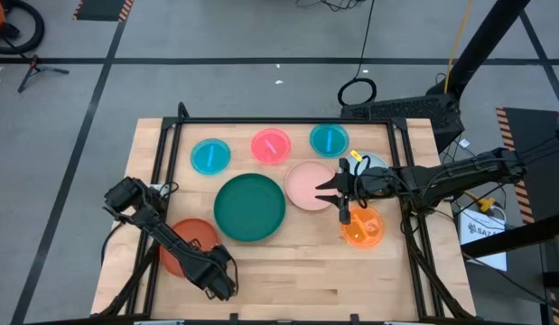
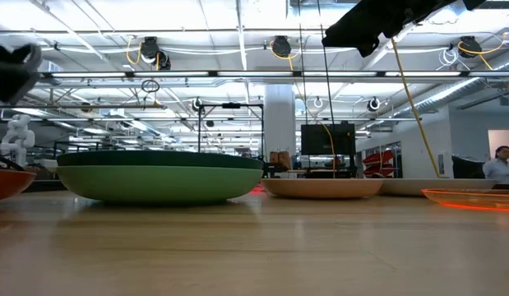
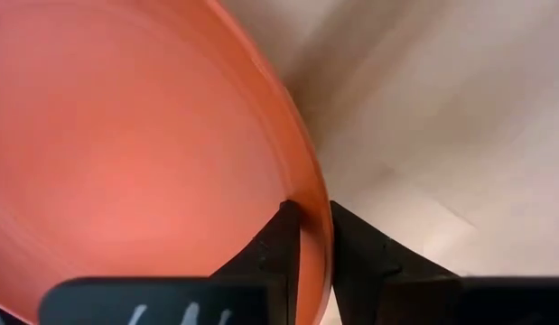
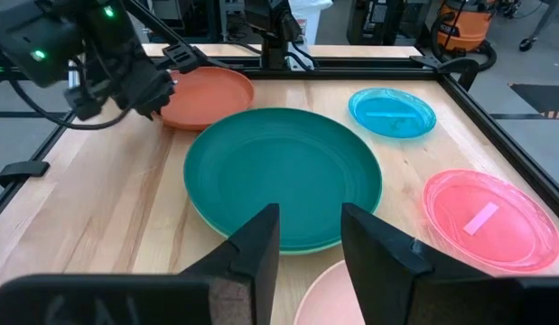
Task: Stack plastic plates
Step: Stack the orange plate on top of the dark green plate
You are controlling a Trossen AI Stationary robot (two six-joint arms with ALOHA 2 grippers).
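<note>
Jaws of left gripper (image 3: 313, 248) pinch round, smooth red-orange plate (image 3: 125, 153).

Dark green plate (image 1: 250, 208) stacked on light green at centre; red-orange plate (image 1: 190, 236) left, pale pink plate (image 1: 308, 184) right; small cyan plates (image 1: 210, 155), hot pink plate (image 1: 271, 145) behind; orange plate (image 1: 362, 228).

Scene evenly lit from overhead; ceiling strip lights (image 2: 238, 74) seen bright, near blown out, in low view. Soft short shadows cast on desk (image 1: 288, 271). Red-orange plate (image 3: 125, 144) rendered blurred in left wrist view, desk beyond smeared. Foreground desk surface out of focus in low view.
</note>
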